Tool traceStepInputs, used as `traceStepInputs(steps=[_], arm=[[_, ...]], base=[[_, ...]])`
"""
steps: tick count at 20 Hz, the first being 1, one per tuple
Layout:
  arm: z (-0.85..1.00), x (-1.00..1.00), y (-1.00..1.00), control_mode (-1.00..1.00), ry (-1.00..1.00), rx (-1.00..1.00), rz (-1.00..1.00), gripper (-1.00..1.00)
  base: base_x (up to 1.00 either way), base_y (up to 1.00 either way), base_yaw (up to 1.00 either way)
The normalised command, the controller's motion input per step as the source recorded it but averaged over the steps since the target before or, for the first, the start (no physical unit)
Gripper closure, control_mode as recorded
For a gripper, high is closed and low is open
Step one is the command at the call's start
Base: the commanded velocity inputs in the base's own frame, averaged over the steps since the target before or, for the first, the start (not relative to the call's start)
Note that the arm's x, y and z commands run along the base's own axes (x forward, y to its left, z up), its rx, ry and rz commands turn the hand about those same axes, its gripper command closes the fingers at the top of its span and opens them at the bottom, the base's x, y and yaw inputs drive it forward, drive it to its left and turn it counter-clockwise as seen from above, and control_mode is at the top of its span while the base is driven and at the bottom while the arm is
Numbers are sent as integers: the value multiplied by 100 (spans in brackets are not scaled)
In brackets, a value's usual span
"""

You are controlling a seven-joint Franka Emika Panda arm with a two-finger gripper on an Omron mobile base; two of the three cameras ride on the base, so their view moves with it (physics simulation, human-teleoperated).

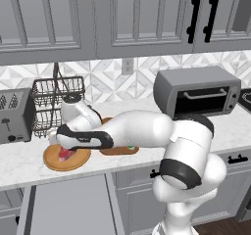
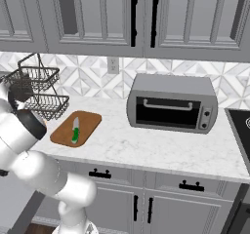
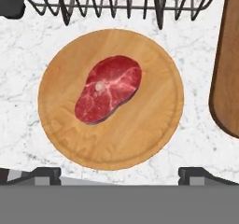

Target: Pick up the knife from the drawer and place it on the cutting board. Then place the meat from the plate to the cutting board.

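Observation:
The red marbled meat [image 3: 108,88] lies in the middle of the round wooden plate [image 3: 140,134]. My gripper [image 3: 121,176] hangs straight above it, open, its fingertips [image 3: 43,174] spread about as wide as the plate, nothing between them. From the left base view the gripper [image 1: 62,148] hovers low over the plate [image 1: 78,161] and the meat [image 1: 64,154]. The green-handled knife [image 2: 75,130] lies on the brown cutting board [image 2: 85,123], just right of the plate; the arm covers much of the board [image 1: 120,151]. The grey drawer [image 1: 73,204] stands pulled out below the counter.
A wire basket rack [image 1: 56,102] stands right behind the plate, and a toaster [image 1: 14,116] sits at the far left. A toaster oven [image 2: 171,106] stands on the counter to the right of the board. Wall cabinets hang overhead.

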Motion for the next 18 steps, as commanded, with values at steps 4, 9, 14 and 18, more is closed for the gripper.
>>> traceStepInputs(steps=[4,9,14,18], arm=[[-25,0,7,-100,9,0,0,-100],[-41,0,3,-100,12,0,0,-100],[-7,3,22,-100,3,0,0,-100],[-9,20,25,-100,0,0,-5,-100]], base=[[0,0,0],[0,0,0],[0,0,0],[0,0,0]])
